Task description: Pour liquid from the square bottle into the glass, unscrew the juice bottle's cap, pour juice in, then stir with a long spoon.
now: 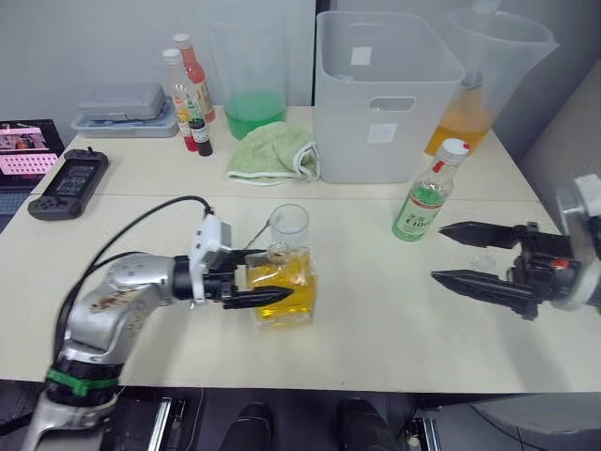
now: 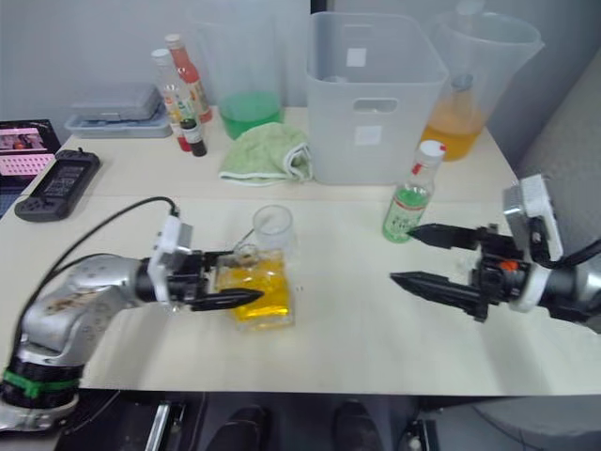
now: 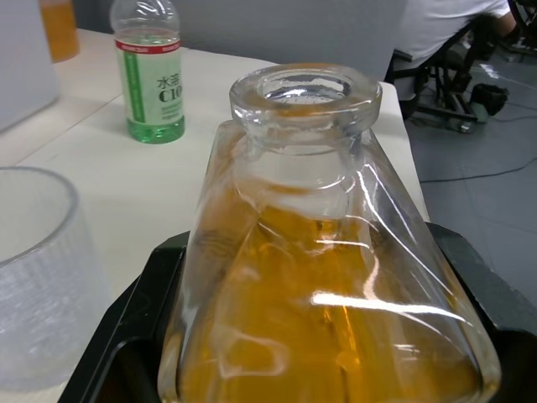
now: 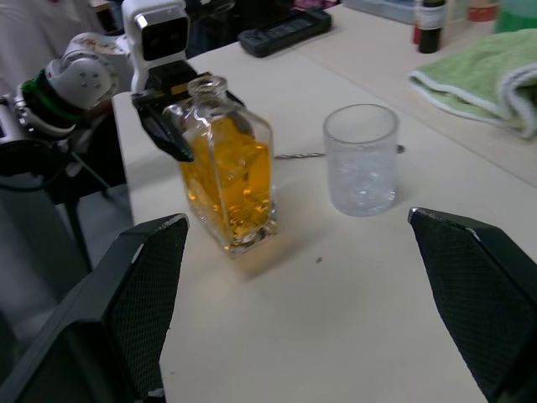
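- The left gripper (image 1: 268,297) is clamped on the square bottle (image 1: 280,286), one black finger on each side of its glass body near the shoulder; the left wrist view shows the bottle (image 3: 327,277) seated between the black pads.
- The square bottle is held up above the table (image 1: 376,348), uncapped, with amber liquid filling most of it; it is near the front edge, left of centre.
- The right gripper (image 1: 460,255) hovers over the right part of the table with its two fingers spread wide, holding and touching nothing; its tips point toward the middle of the table.
- Bare tabletop lies between the square bottle and the right gripper, and in front of both as far as the near edge.
- The glass (image 1: 289,227) stands upright just behind the square bottle, close to it but apart in the right wrist view (image 4: 361,159); it looks empty.
- The long spoon (image 4: 306,154) lies flat on the table behind the bottle, its thin stem running up to the glass's base.
- The juice bottle (image 1: 425,200) stands upright just beyond the right gripper's farther finger, green liquid inside, its white cap (image 1: 454,147) on.
- Farther back sit a green cloth (image 1: 272,153), a white bin (image 1: 383,94), two pitchers (image 1: 252,80) and sauce bottles (image 1: 188,89).
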Action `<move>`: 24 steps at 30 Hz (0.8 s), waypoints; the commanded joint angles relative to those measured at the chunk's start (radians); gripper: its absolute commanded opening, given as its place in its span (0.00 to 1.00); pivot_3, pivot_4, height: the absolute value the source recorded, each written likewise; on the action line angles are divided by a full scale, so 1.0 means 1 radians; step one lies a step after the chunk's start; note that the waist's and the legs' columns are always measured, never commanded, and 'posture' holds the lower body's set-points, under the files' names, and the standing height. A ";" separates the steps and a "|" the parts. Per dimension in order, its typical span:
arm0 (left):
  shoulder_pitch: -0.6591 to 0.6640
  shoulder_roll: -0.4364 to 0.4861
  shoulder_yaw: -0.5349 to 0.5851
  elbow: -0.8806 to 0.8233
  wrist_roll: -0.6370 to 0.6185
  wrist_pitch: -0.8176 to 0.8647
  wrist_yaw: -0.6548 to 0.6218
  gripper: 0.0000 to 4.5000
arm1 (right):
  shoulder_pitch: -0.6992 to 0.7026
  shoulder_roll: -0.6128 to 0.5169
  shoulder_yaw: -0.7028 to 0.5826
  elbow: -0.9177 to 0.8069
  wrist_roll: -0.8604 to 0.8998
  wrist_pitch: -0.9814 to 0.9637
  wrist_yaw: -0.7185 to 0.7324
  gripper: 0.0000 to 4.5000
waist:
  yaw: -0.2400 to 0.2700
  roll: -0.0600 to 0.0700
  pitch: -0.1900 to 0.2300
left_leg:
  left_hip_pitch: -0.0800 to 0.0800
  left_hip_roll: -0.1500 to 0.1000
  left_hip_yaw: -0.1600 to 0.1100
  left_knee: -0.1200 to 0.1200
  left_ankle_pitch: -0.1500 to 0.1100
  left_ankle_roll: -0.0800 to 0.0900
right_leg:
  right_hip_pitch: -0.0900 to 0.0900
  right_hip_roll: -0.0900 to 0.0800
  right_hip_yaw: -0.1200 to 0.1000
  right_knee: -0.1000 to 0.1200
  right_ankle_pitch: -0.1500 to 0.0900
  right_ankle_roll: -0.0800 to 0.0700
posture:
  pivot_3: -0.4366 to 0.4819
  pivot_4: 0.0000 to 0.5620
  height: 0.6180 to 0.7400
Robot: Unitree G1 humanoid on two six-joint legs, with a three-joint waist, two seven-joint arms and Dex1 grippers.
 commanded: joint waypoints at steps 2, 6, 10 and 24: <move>-0.021 0.072 0.148 0.016 -0.037 0.063 0.093 0.62 | -0.102 0.010 0.081 0.069 -0.061 -0.050 0.036 0.99 | 0.004 -0.001 0.001 | -0.002 0.000 0.000 0.001 0.000 0.000 | -0.002 0.000 0.000 0.000 0.001 -0.001 | 0.48 0.27 1.00; 0.015 0.126 0.220 0.056 -0.023 0.047 0.107 0.62 | -0.167 0.024 0.154 0.113 -0.114 -0.079 0.085 0.99 | 0.005 -0.002 0.001 | -0.010 0.000 0.000 0.001 0.000 0.000 | -0.012 0.000 0.000 0.003 0.003 -0.005 | 0.48 0.27 1.00; -0.005 0.143 0.297 0.158 0.016 -0.001 0.166 0.62 | -0.238 0.063 0.212 0.175 -0.200 -0.127 0.075 0.99 | 0.005 -0.002 0.002 | -0.014 0.000 0.000 0.001 0.000 0.000 | -0.017 0.000 0.000 0.004 0.003 -0.005 | 0.48 0.27 1.00; -0.316 -0.028 0.015 0.414 0.347 -0.228 0.352 0.62 | -0.135 0.122 0.131 0.102 -0.232 -0.143 0.005 0.99 | 0.019 -0.004 0.002 | -0.027 -0.002 0.000 0.008 0.002 -0.004 | -0.031 -0.001 -0.001 0.009 0.007 -0.005 | 0.48 0.27 1.00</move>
